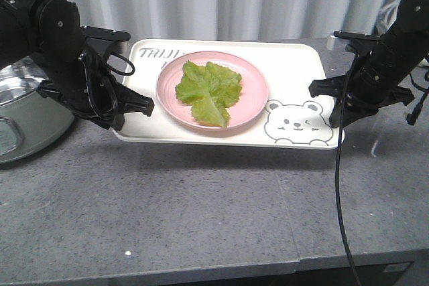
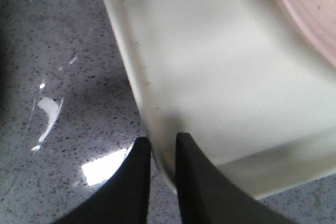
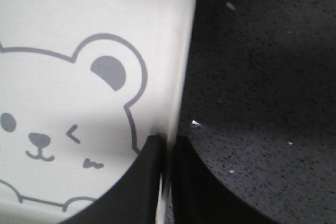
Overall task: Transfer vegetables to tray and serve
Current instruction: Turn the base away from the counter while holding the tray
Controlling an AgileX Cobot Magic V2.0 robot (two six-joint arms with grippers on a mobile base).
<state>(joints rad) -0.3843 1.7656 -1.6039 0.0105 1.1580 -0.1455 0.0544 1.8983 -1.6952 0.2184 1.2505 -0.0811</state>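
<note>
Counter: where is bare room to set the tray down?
Bare grey counter in front of the tray, running from the rice cooker across to the right. Crowded: the tray ends, where left gripper and right gripper clamp its rim.

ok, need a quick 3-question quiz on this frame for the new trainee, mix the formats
1. True or false: the lettuce leaf lies directly on the tray.
2. Multiple choice: the right gripper clamps the tray rim next to A) the bear drawing, B) the lettering, C) the pink plate.
3. Short answer: how many grippers hold the tray?

Key:
1. False. The leaf lies on the pink plate, which sits on the tray.
2. A.
3. Two. The left gripper and the right gripper each pinch a rim on opposite sides.
</note>
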